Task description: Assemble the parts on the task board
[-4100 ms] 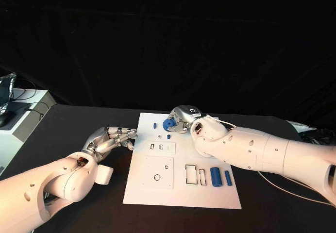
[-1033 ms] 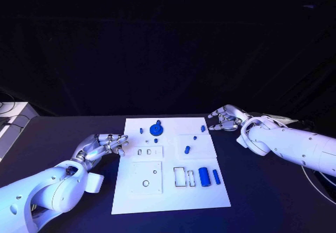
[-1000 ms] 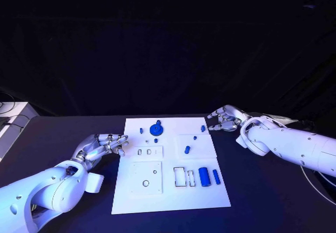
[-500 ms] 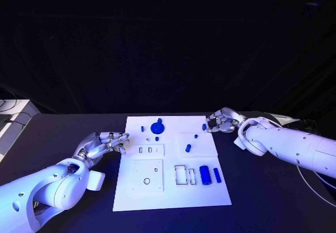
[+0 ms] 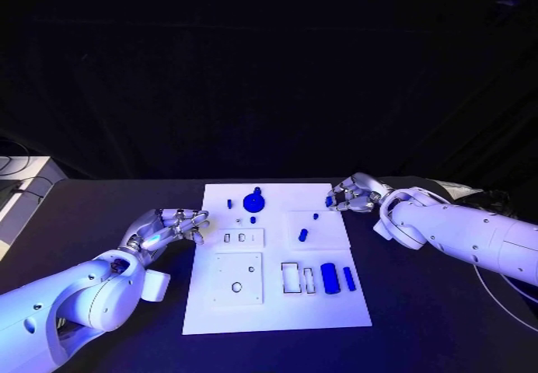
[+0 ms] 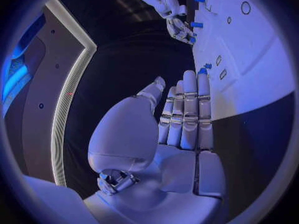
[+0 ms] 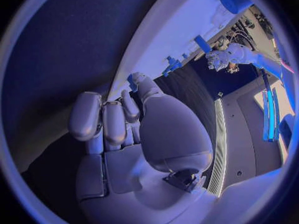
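The white task board lies mid-table. On its far part stand a round blue gear-like part and small blue pegs; another peg lies mid-board. Two blue cylinders sit near its right edge. My right hand is at the board's far right edge, fingers curled, its fingertips pinching a small blue peg that stands on the board; the peg's blue tip shows by the thumb. My left hand rests beside the board's left edge, fingers straight and holding nothing.
The board carries two small slots, a panel with a round hole and rectangular cut-outs. A pale cabinet stands at the table's far left. Black table top surrounds the board.
My right hand has moved right from the round blue gear-like part to the small peg at the board's far right edge and closed its fingertips on it. The left hand has stayed put.
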Action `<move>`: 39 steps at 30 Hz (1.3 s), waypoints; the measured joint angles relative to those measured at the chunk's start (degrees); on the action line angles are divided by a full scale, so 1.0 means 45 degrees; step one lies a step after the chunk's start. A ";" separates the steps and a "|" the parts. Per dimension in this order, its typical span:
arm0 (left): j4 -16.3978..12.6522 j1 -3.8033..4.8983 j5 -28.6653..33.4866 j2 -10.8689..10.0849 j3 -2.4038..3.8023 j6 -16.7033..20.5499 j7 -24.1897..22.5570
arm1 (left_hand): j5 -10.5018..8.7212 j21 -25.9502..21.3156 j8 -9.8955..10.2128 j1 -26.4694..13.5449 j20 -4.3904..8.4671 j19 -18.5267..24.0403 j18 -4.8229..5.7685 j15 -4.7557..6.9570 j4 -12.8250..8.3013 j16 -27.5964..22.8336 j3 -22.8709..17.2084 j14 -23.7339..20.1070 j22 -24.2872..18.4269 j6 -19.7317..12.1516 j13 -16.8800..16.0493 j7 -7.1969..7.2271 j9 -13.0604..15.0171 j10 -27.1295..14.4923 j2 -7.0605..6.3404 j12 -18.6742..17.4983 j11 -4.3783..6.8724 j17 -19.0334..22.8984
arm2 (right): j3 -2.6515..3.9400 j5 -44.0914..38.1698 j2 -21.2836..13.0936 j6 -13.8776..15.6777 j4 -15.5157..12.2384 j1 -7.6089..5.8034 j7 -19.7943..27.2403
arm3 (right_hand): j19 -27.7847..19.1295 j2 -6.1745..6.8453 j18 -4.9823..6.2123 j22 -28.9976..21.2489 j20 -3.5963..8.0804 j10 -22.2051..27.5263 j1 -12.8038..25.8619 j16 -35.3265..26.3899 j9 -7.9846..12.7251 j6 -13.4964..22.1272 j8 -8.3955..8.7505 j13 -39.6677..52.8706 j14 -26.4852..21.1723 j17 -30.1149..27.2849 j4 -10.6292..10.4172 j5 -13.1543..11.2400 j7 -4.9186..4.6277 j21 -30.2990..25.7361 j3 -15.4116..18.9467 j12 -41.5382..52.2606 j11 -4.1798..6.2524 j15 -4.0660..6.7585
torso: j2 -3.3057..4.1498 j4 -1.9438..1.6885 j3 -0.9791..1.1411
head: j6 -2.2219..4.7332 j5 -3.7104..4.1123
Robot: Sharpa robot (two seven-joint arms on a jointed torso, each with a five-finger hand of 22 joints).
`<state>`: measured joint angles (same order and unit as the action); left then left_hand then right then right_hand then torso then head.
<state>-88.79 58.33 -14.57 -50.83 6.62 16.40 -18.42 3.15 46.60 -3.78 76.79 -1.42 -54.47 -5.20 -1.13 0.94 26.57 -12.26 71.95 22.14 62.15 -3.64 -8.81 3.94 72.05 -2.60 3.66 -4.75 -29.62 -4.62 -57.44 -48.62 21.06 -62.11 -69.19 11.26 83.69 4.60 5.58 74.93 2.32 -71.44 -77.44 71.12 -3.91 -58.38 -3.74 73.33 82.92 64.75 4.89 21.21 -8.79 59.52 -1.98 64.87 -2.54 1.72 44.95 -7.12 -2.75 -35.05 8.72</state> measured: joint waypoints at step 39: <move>0.0012 -0.0007 -0.0008 -0.0065 -0.0001 -0.0007 0.0020 | 0.0000 0.0000 0.0000 0.0000 0.0000 0.0000 0.0000 0.0000 0.0037 0.0000 0.0036 0.0000 0.0003 0.0000 0.0002 0.0000 0.0000 -0.0014 0.0000 -0.0001 -0.0013 -0.0001 | 0.0007 -0.0109 0.0181 -0.0038 0.0018 0.0018 -0.0070 | 0.0005 -0.1211 -0.0066 -0.0005 0.0203 -0.0244 0.0401 0.0000 0.0012 -0.1225 -0.0157 0.0204 0.0086 0.0030 0.0287 -0.0458 0.0723 0.0097 -0.0989 0.0049 0.0351 0.0239 | -0.0007 0.0007 -0.0001 | -0.0070 -0.0083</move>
<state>-88.73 58.30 -14.61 -51.12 6.62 16.37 -18.33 3.15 46.61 -3.78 76.79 -1.42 -54.47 -5.20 -1.13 1.11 26.57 -12.10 71.95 22.15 62.14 -3.63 -8.81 3.94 71.98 -2.60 3.66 -4.81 -29.63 -4.58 -57.93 -47.80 20.89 -62.03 -69.11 10.94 83.71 -0.85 5.28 74.91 3.24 -72.53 -75.64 71.12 -3.85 -63.89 -4.44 74.25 83.31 64.89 6.18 19.15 -5.53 59.96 -6.43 65.09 -0.96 2.80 44.92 -7.09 -2.75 -35.36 8.35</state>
